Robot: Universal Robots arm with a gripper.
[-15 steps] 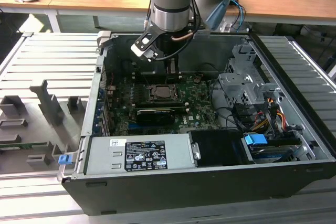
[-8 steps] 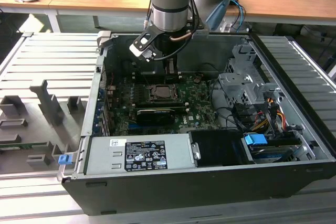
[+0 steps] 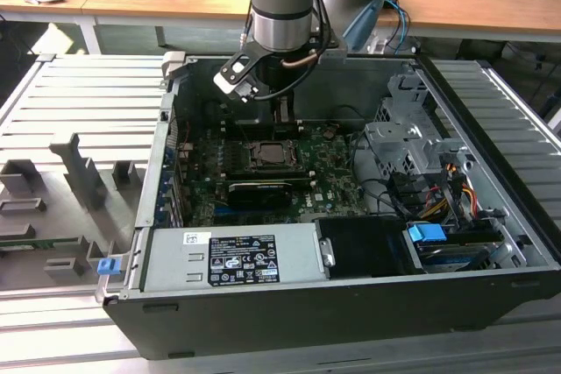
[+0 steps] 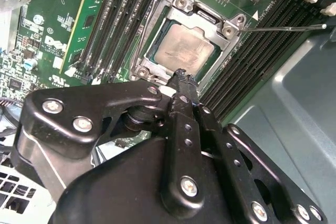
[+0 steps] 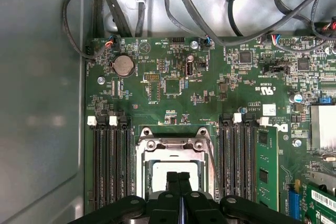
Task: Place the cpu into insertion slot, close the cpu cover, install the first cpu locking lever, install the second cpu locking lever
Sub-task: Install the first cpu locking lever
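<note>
Nearest us in the second wrist view, the gripper has its fingers pressed together, pinching nothing. Just beyond the tips the cpu lies flat in the insertion slot. The cpu cover is folded down over it and frames its pale face. A thin lever juts free from one corner across the memory slots. In the exterior view we see the gripper at twelve o'clock from the insertion slot, over the green motherboard.
</note>
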